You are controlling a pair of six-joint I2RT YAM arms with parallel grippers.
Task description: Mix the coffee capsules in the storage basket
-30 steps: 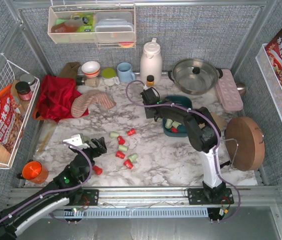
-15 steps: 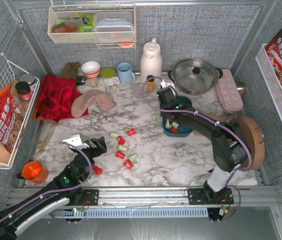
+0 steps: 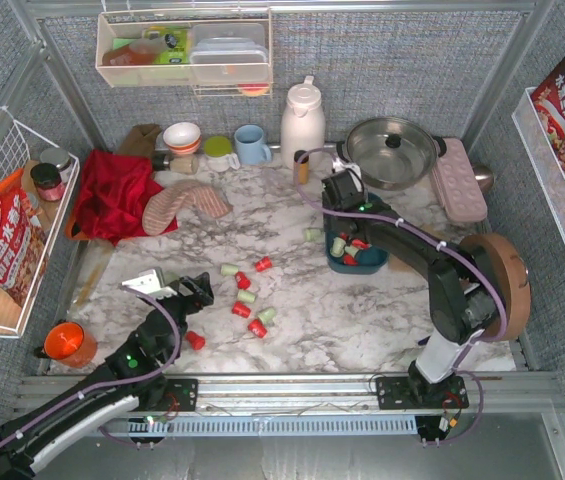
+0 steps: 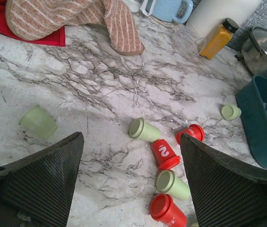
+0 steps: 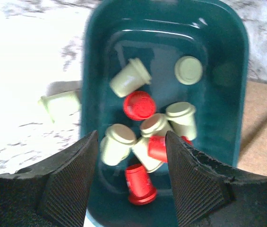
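Your right gripper (image 5: 131,141) hangs directly over the dark teal rectangular plastic storage basket (image 5: 164,42), which sits on the white marbled tabletop (image 3: 352,320) in front of the steel pot (image 3: 392,152). Its jaws stand moderately apart with nothing pinched between them. Inside lie red and pale mint green tapered coffee capsules (image 5: 139,105), jumbled together, so I judge you are partway through the mixing. One pale green stray capsule (image 5: 60,105) lies just outside the basket on its left, and a loose cluster of red and green pods (image 4: 165,153) waits near your left gripper (image 4: 131,142), which is spread wide and empty. Next you would likely close squarely across a pod's tapered sides, since they may roll. In the overhead view the right arm covers part of the basket, piled capsules hide those beneath, and whether the fingertips touch any pod cannot be told.
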